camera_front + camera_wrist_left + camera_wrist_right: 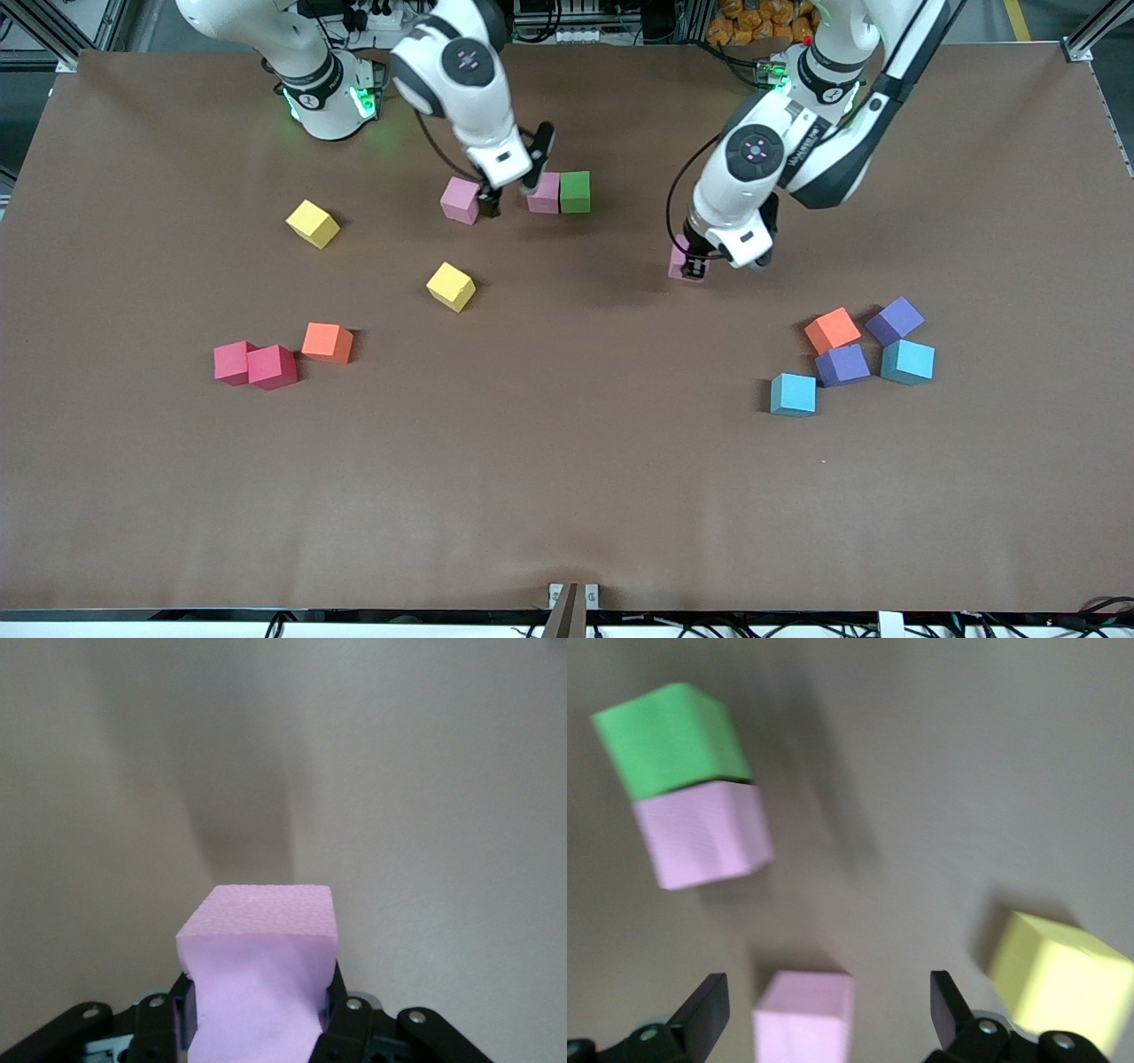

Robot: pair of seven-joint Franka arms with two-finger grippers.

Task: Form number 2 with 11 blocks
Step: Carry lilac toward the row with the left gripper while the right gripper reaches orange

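Note:
My left gripper (697,263) is shut on a pink block (680,262), held well above the table's middle toward the left arm's end; the left wrist view shows the foam pinched (259,957) between the fingers of that gripper (259,997). My right gripper (511,193) is open between a loose pink block (460,199) and a pink block (544,192) that touches a green block (575,191). In the right wrist view the loose pink block (804,1017) shows between the open fingers of that gripper (828,981), with the pink (704,833) and green (669,735) pair farther off.
Two yellow blocks (312,223) (451,286), two red blocks (234,362) (272,367) and an orange block (327,342) lie toward the right arm's end. An orange block (832,330), two purple blocks (894,320) (842,364) and two light blue blocks (907,361) (793,394) cluster toward the left arm's end.

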